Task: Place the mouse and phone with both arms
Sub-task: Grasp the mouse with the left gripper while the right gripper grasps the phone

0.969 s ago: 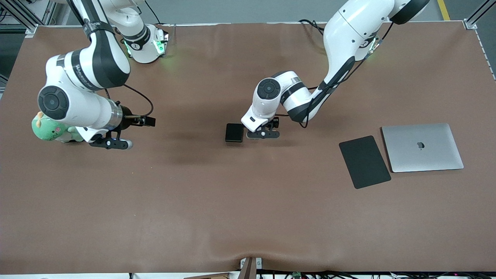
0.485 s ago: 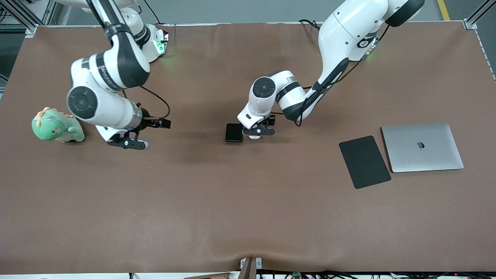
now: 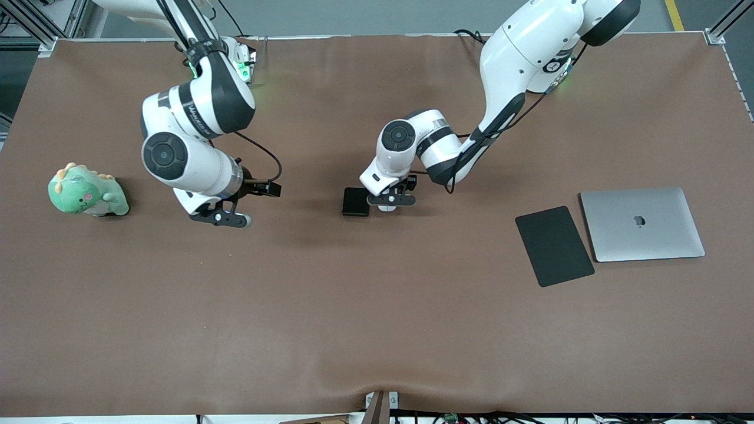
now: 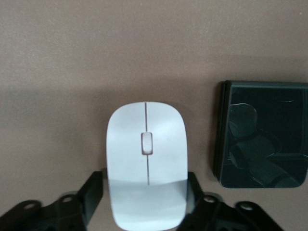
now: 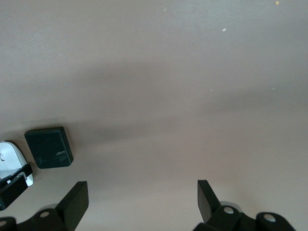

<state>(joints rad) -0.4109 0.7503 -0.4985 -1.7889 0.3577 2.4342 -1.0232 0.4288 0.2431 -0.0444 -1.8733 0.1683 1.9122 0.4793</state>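
Note:
The white mouse (image 4: 146,154) lies on the brown table with the black phone (image 4: 262,134) close beside it, toward the right arm's end. My left gripper (image 4: 144,192) is low over the mouse, open, with one finger on each side of its rear half and a thin gap on one side. In the front view the left gripper (image 3: 389,202) covers most of the mouse (image 3: 387,208), with the phone (image 3: 355,201) next to it. My right gripper (image 3: 221,217) is open and empty over bare table between the plush toy and the phone. The right wrist view (image 5: 143,192) shows the phone (image 5: 48,147) farther off.
A green plush dinosaur (image 3: 85,193) sits at the right arm's end of the table. A thin black mouse pad (image 3: 554,245) and a closed silver laptop (image 3: 642,224) lie side by side toward the left arm's end.
The right arm has swung from over the plush dinosaur toward the middle of the table. The left gripper has shifted slightly toward the phone and settled over the mouse.

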